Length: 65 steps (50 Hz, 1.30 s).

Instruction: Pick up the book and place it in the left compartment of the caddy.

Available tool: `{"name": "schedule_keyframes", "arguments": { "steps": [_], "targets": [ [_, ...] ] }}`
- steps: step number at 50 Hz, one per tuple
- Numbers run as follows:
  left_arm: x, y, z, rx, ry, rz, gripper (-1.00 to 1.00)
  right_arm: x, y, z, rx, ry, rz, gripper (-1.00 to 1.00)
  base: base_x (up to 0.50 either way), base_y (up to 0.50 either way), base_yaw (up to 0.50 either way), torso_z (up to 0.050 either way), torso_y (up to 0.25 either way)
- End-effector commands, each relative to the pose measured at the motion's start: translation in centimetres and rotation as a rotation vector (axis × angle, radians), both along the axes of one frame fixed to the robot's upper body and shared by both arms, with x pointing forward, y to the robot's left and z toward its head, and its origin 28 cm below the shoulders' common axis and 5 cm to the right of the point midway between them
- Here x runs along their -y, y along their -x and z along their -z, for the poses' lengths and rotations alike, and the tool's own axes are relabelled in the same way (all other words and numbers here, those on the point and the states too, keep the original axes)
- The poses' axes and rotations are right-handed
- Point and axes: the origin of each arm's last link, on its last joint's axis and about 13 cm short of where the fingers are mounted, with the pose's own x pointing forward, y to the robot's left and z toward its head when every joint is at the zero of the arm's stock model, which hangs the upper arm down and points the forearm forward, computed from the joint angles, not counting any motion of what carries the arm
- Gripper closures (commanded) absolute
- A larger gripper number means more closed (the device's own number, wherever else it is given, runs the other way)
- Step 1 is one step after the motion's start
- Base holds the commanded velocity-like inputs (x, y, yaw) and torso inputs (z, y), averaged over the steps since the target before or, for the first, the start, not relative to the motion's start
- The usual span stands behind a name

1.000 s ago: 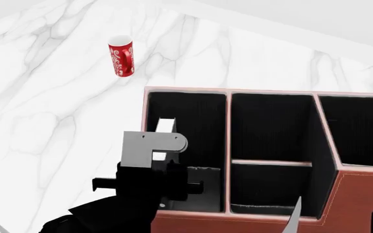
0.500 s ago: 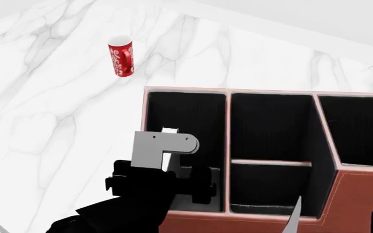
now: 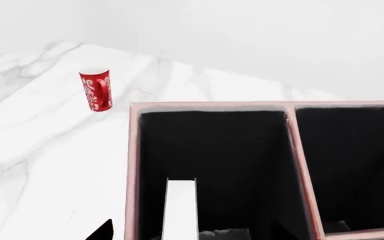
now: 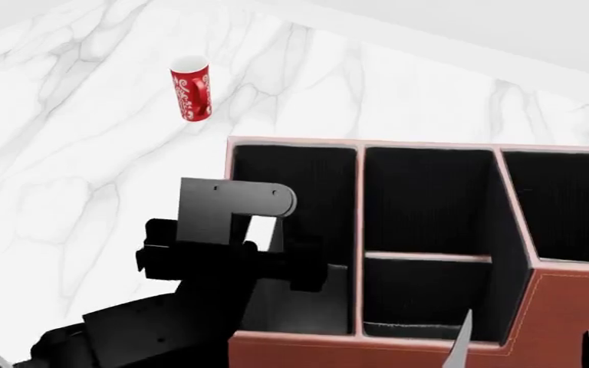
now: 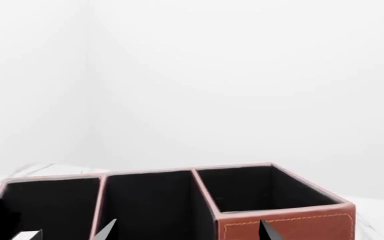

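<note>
Left gripper [image 4: 258, 234]: over the left compartment [image 4: 320, 184] of the caddy [image 4: 570, 307], lower left of frame; jaw state: cannot tell.
Book [image 3: 180, 207]: white page edge upright inside that bay, long axis vertical, directly at the jaws.
Right gripper [image 4: 524, 341]: tips apart, empty, farther off.

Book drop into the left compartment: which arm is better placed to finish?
Left. The left gripper hangs over the left compartment of the caddy, with the book's white page edge showing inside it. The right gripper shows only fingertips by the caddy's near wall, holding nothing.
</note>
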Motion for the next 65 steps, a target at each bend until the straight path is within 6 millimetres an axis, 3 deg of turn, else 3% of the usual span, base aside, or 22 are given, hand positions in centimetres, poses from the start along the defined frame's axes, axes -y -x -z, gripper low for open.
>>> {"name": "schedule_keyframes", "arguments": {
  "steps": [1, 10, 26, 44, 53, 65],
  "targets": [
    [0.2, 1.8, -4.0, 0.170, 0.078, -0.001, -1.00, 0.1, -0.1, -0.2, 0.014, -0.004, -0.012, -1.00, 0.00, 0.00, 0.00, 0.000, 0.000],
    [-0.4, 4.2, -5.4, 0.251, 0.056, 0.049, -1.00, 0.0, 0.0, -0.2, 0.014, -0.003, -0.013, -1.00, 0.00, 0.00, 0.00, 0.000, 0.000],
    [-3.5, 8.0, -3.7, 0.459, -0.077, 0.112, -1.00, -0.2, -0.1, -0.2, 0.011, 0.000, -0.023, -1.00, 0.00, 0.00, 0.00, 0.000, 0.000],
    [-8.0, 10.3, -0.2, 0.486, -0.131, 0.001, -1.00, -0.6, -0.2, 0.1, 0.008, 0.007, -0.038, -1.00, 0.00, 0.00, 0.00, 0.000, 0.000],
    [-10.8, 11.9, 2.3, 0.433, -0.083, -0.138, -1.00, -0.5, -0.3, 0.1, 0.006, 0.007, -0.028, -1.00, 0.00, 0.00, 0.00, 0.000, 0.000],
    [-12.9, 12.3, 4.7, 0.379, -0.077, -0.241, -1.00, -0.3, -0.2, 0.2, 0.008, 0.011, -0.017, -1.00, 0.00, 0.00, 0.00, 0.000, 0.000]
  ]
}}
